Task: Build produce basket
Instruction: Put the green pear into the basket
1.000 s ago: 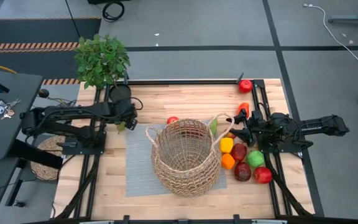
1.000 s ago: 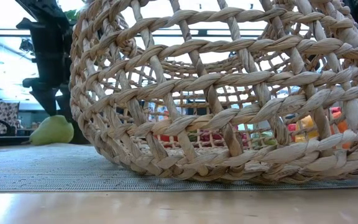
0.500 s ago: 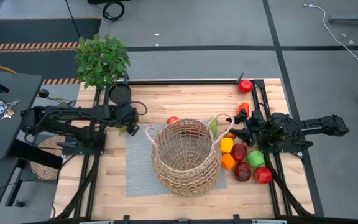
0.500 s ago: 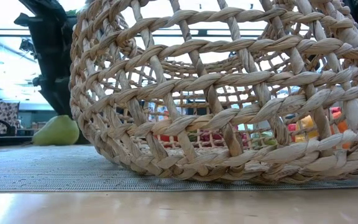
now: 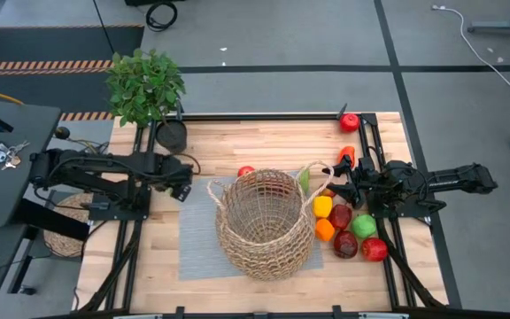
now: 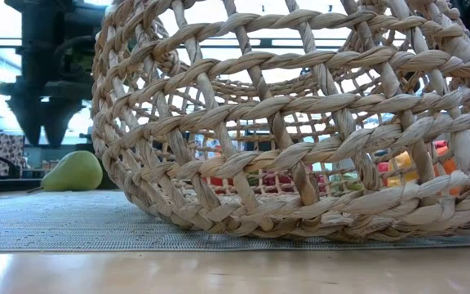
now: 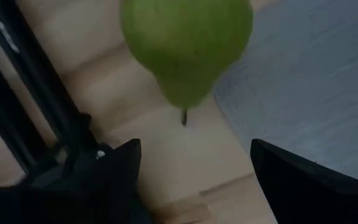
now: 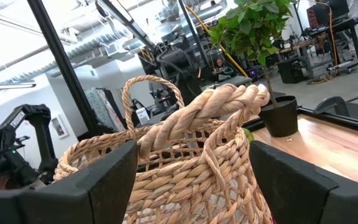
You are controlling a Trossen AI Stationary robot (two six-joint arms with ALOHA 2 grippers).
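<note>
Basket [image 5: 265, 223] placement is being shown in the high view: it is standing on a grey mat [image 5: 197, 252] at the middle of the tabletop [image 5: 264, 142]. Most of the produce [image 5: 348, 229] is being kept in a cluster between the basket and the right edge. The left gripper [image 5: 182, 188], which was nearer the far edge a second ago, is being drawn back toward the mat's left edge. The right gripper [image 5: 342, 190] is being held unmoved at the basket's right handle.

In the low view, a green pear [image 6: 73, 171] is lying free beside the mat, with the left arm hanging above it.

In the left wrist view, the fingers [image 7: 303, 186] are being held spread, empty, just short of the pear [image 7: 188, 43], so a pick is judged to be pending. Mostly bare wood is being left around it.

In the right wrist view, the right gripper's jaws are standing parted about the braided handle [image 8: 213, 109]; contact cannot be told.
</note>
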